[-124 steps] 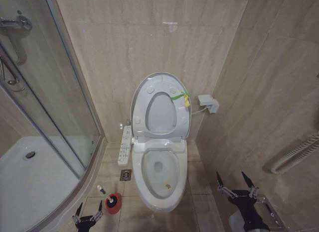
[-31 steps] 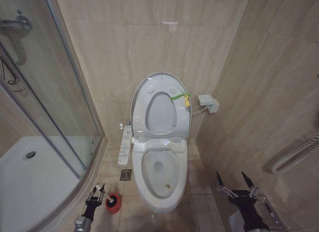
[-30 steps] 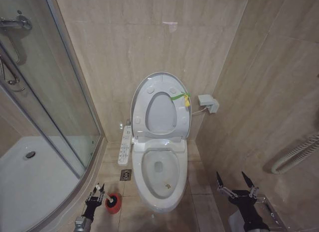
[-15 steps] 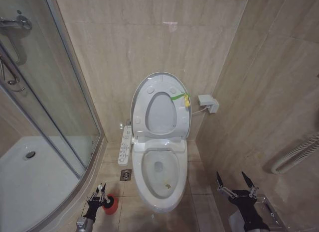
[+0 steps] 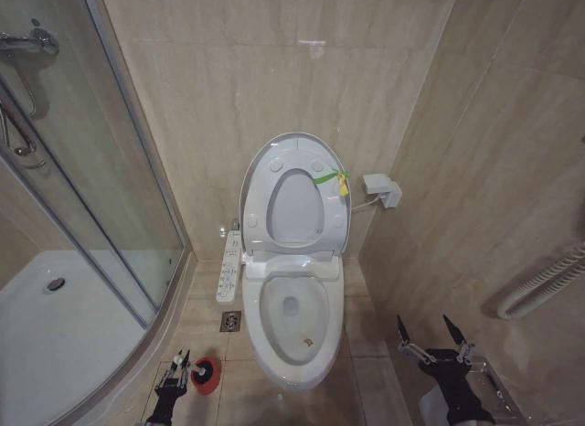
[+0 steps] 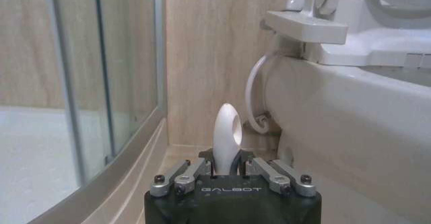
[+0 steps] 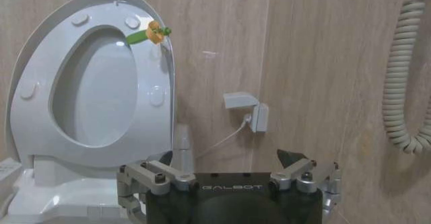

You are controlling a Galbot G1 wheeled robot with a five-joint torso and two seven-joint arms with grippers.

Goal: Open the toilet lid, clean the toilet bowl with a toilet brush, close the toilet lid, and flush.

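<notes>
Left gripper point(image 5: 175, 368) clenched on thin white brush handle point(image 6: 227, 133) (red holder point(image 5: 207, 375) beside) | right gripper point(image 5: 432, 339) parked, fingers spread | glossy white oval lid point(image 5: 294, 196) upright

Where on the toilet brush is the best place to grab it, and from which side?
Grip the toilet brush by its thin white handle, near the upper end, coming from the front. The handle stands up out of the round red holder, so it is the one slim, reachable part. The left pincer already looks shut around it; the right pincer sits open by the wall.
</notes>
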